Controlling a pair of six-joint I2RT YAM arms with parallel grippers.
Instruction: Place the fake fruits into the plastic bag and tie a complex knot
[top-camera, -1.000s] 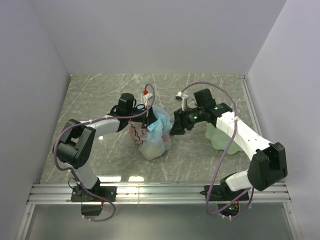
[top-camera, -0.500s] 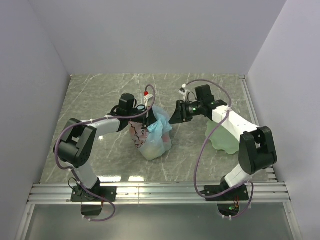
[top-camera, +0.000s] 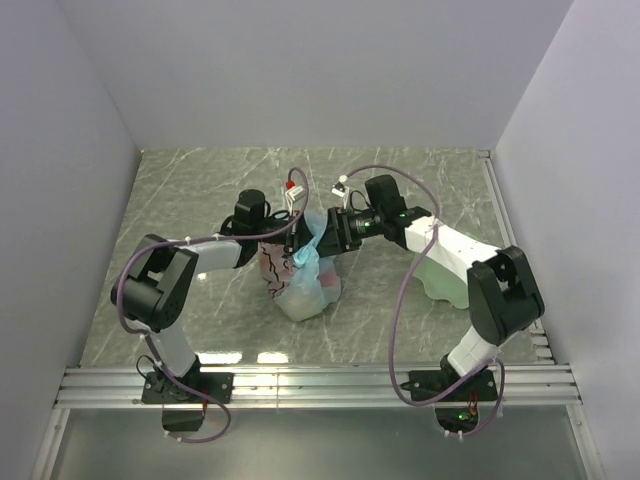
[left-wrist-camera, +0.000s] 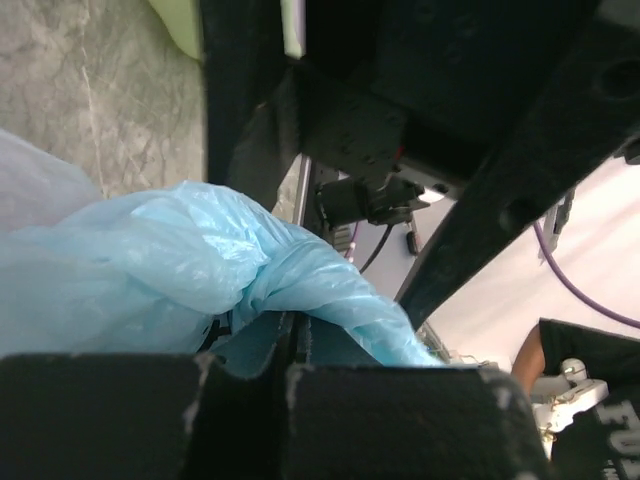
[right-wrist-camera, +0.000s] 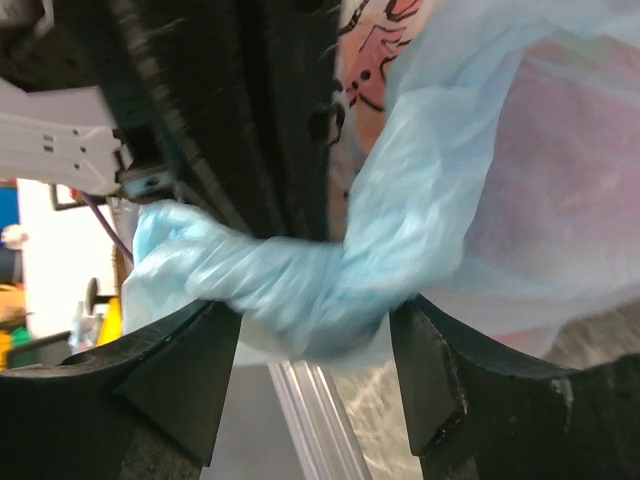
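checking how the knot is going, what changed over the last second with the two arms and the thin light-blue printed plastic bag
The right gripper moved left to the top of the thin light-blue printed plastic bag; its open jaws now straddle the bag's twisted end, not gripping. The left gripper stayed shut on that twisted plastic. Bag and pale green wavy-edged plate stayed put.

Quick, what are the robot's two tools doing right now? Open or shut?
Left tool: shut on the plastic bag, pinching its twisted end.
Right tool: open, one finger on each side of that twisted end.
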